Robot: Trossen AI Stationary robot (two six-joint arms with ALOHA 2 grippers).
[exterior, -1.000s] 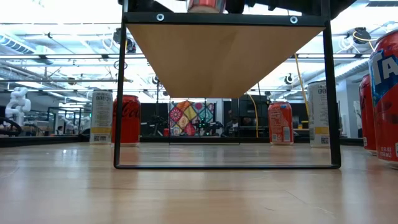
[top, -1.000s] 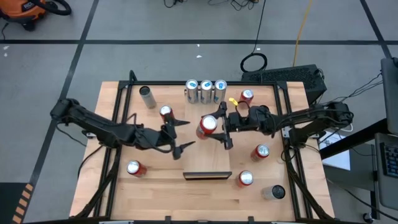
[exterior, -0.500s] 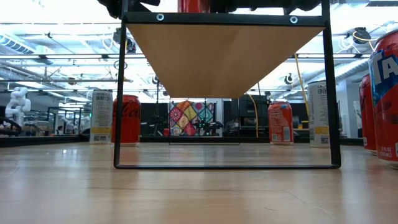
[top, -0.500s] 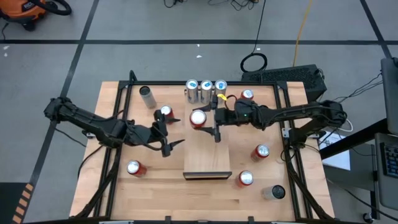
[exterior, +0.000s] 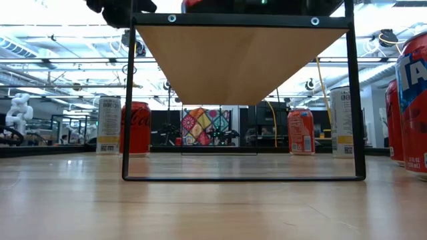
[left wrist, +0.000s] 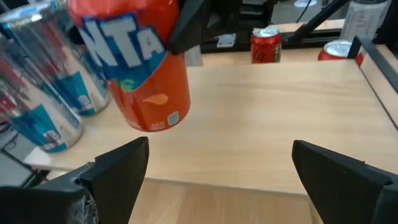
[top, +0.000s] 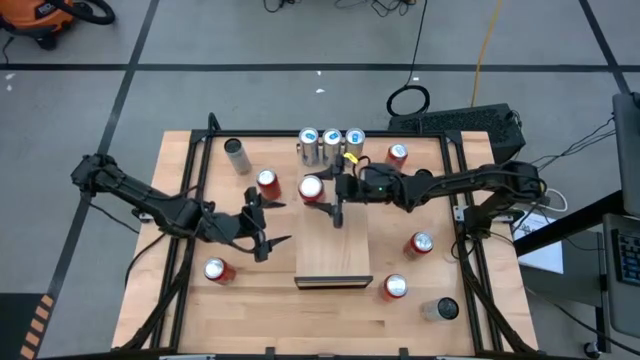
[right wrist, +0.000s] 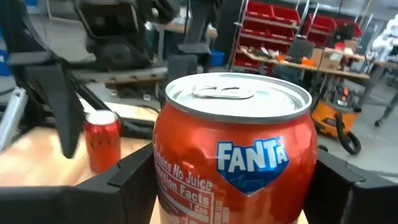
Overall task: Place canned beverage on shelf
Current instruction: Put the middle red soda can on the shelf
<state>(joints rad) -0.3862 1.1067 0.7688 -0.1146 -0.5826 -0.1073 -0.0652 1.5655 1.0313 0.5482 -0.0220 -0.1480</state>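
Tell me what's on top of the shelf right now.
The shelf top is bare wood apart from three silvery cans in a row and the orange Fanta can, gripped by the right tool over its far end. Whether the can's base touches the panel can't be seen.

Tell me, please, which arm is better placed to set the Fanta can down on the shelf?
The right. The right gripper already holds the Fanta can at the far end of the shelf; the left gripper is open, empty, beside the shelf.

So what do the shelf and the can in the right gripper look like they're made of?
The shelf: pale wood, matte, with lengthwise grain, apparently on a dark metal frame. The Fanta can held by the right gripper: likely aluminium, with a glossy orange print and a bare silvery pull-tab lid.
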